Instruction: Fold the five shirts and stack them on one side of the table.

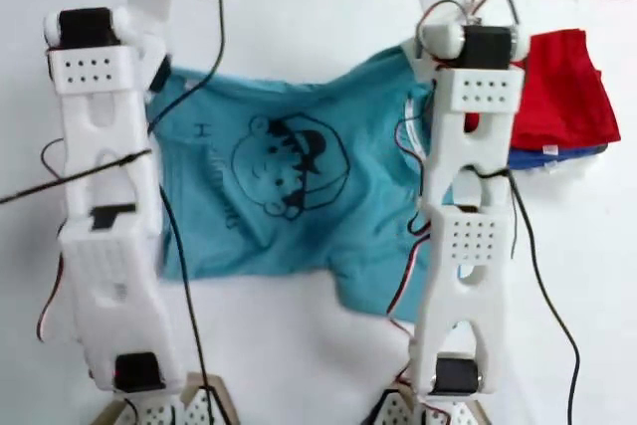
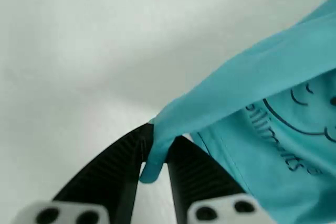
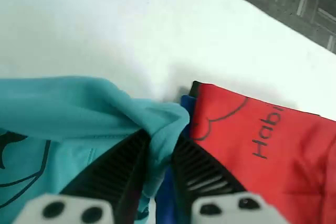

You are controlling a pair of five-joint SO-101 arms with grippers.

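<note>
A teal shirt [image 1: 289, 186] with a cartoon print of a child's face in a cap lies spread face up on the white table [image 1: 299, 17] between my two arms. My left gripper [image 2: 156, 156] is shut on a bunched edge of the teal shirt [image 2: 252, 108] at its far left corner. My right gripper [image 3: 159, 153] is shut on a fold of the teal shirt [image 3: 68, 108] at its far right corner. A folded red shirt [image 1: 562, 87] rests on a folded blue shirt [image 1: 557, 156] at the right, just beside the right gripper. The red shirt [image 3: 252, 140] sits close to the black fingers.
The left arm [image 1: 100, 206] covers the shirt's left edge, and the right arm [image 1: 468, 206] covers its right side. Black cables run across the shirt. Bare white table lies at the far side, the far left and the near right.
</note>
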